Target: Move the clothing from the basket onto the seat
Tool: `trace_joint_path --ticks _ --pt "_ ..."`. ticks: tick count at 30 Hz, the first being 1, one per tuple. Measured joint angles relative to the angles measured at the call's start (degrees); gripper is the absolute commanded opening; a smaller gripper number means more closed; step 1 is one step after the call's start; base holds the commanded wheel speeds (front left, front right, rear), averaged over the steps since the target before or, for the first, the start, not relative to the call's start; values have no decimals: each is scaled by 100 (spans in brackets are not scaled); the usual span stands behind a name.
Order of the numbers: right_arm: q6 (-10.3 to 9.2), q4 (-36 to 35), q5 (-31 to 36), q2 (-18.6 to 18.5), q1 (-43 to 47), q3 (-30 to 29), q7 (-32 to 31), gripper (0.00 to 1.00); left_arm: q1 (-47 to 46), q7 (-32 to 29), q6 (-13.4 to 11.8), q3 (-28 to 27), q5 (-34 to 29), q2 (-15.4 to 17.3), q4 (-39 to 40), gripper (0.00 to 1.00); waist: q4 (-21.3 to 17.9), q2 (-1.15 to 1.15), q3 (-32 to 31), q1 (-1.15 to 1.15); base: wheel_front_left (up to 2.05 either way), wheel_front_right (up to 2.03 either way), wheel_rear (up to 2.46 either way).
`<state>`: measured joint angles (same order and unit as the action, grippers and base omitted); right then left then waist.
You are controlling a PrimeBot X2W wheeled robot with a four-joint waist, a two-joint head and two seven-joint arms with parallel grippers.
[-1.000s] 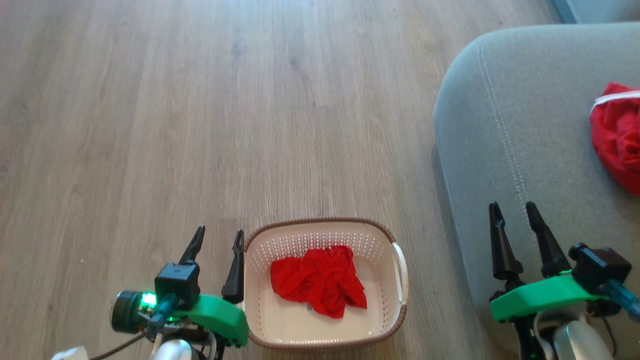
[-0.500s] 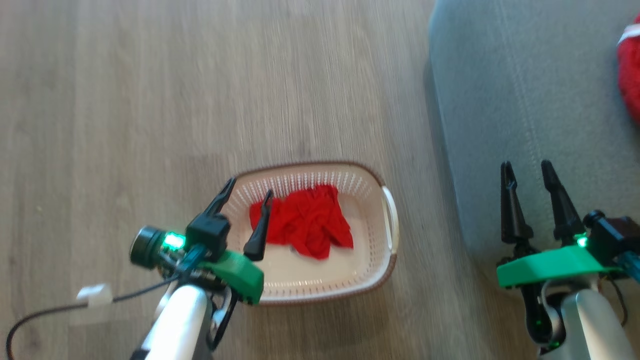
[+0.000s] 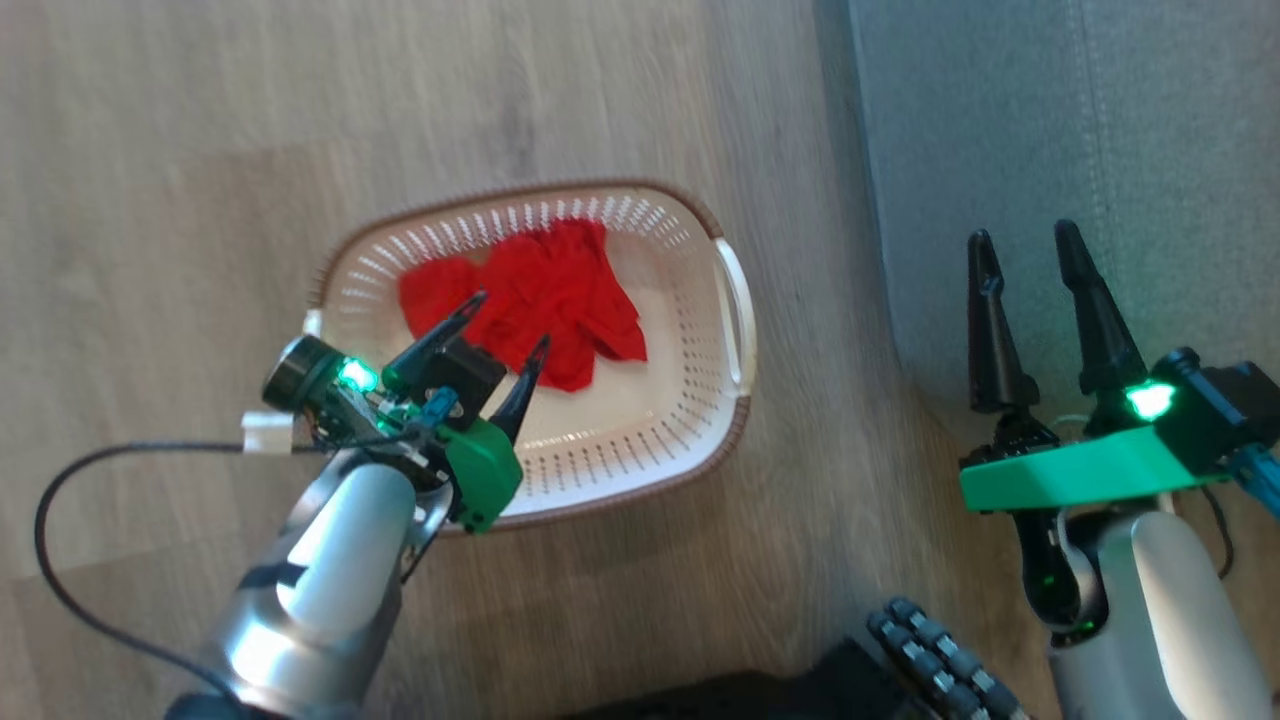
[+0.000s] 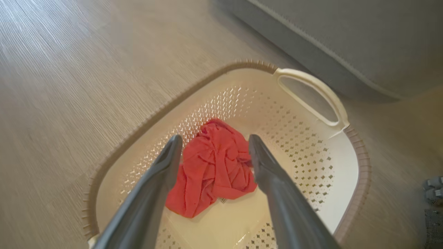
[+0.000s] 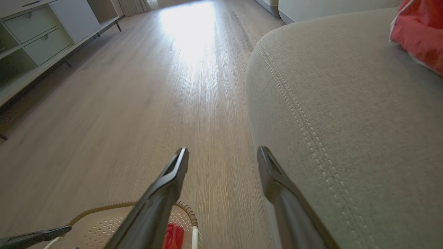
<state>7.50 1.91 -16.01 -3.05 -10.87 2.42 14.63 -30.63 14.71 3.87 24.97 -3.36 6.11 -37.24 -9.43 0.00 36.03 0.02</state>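
Red clothing (image 3: 540, 290) lies in the basket (image 3: 692, 400); left end effector (image 3: 512, 318) and right end effector (image 3: 1022, 233) gape wide.

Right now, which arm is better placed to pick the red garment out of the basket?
Left. The left gripper hangs open over the basket, its fingers framing the red clothing inside. The right gripper, also open, is at the edge of the seat, away from the basket.

Left gripper (image 3: 512, 318): long dark fingers spread wide, silver forearm (image 3: 330, 560) reaching forward. Right gripper (image 3: 1022, 232): fingers likewise spread, empty.
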Motion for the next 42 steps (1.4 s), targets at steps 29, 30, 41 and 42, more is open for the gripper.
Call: trace_joint_path --ticks 29,30,41,42 --pt "0 -589 -286 35 -469 619 0 100 -2538 -216 -504 524 -328 324 -3541 100 -1154 0 1806 -2 0 0 0" --pt "0 -600 -297 36 -451 612 0 100 -2567 -235 -503 472 -234 315 -3572 100 -1169 0 1810 -2 0 0 0" --pt "0 -604 -374 40 -142 539 0 100 -2864 -905 -278 470 -82 305 -3656 100 -1222 0 1942 -2 0 0 0" --pt "0 -594 -372 41 -142 533 0 100 -2876 -1005 -242 475 -65 303 -3682 100 -1219 0 1956 -1 0 0 0"
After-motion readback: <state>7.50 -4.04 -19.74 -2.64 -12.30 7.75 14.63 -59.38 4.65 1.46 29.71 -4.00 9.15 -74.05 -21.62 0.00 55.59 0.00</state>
